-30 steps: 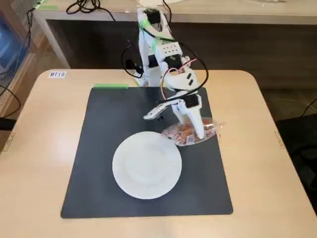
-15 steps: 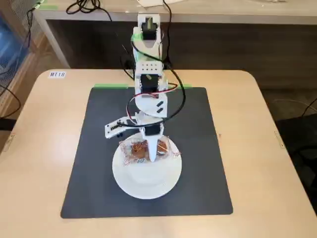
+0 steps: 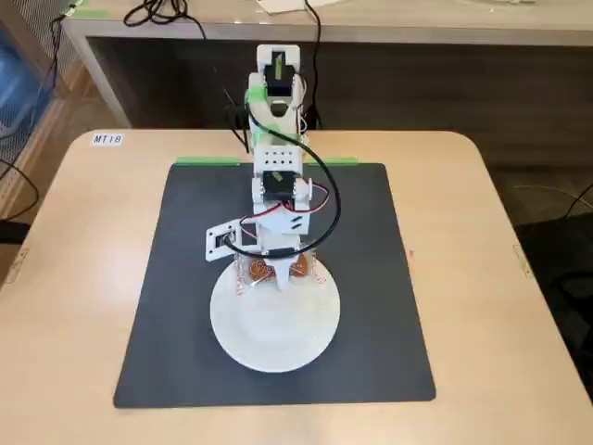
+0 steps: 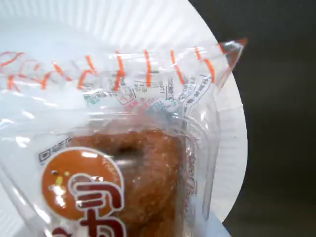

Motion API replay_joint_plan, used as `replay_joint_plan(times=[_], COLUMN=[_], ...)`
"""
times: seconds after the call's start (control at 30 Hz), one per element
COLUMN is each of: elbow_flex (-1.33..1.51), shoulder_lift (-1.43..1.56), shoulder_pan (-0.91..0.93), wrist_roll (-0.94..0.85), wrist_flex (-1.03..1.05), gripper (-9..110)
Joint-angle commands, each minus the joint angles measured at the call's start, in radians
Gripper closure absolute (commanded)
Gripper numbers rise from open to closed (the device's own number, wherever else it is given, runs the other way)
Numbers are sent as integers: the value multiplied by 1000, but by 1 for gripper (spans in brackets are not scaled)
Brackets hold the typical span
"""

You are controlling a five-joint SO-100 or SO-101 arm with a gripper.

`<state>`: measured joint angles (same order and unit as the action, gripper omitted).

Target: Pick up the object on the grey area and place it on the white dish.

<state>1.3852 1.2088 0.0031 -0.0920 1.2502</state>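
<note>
The orange-brown snack in its clear crinkly wrapper [image 3: 276, 270] hangs in my gripper [image 3: 279, 274] just above the far rim of the white dish [image 3: 274, 324]. The gripper is shut on the snack, one finger in front of its middle. The dish lies on the dark grey mat [image 3: 371, 306], near its middle front. In the wrist view the snack [image 4: 143, 173] fills the frame, its crimped end with orange stripes over the white dish [image 4: 123, 24], the grey mat [image 4: 276, 123] at the right. The fingers do not show in the wrist view.
The mat lies on a light wooden table [image 3: 519, 352]. Green tape [image 3: 213, 161] marks the mat's far edge by the arm's base. A small label [image 3: 107, 139] sits at the table's far left. A bench with cables [image 3: 167, 14] stands behind.
</note>
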Motion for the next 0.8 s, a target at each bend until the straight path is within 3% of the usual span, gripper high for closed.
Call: replay_joint_plan(times=[0.0,0.4,0.53,0.67,0.77], elbow_flex=[-57,-12,238,635,741], shoulder_lift=[44,380,790,1232,1350], shoulder_pan=[-9,-3,-18,-17,-28], wrist_roll=[6,49,160,267,181], wrist_flex=[21,229,69,-212,-232], gripper=[55,50,66,97,101])
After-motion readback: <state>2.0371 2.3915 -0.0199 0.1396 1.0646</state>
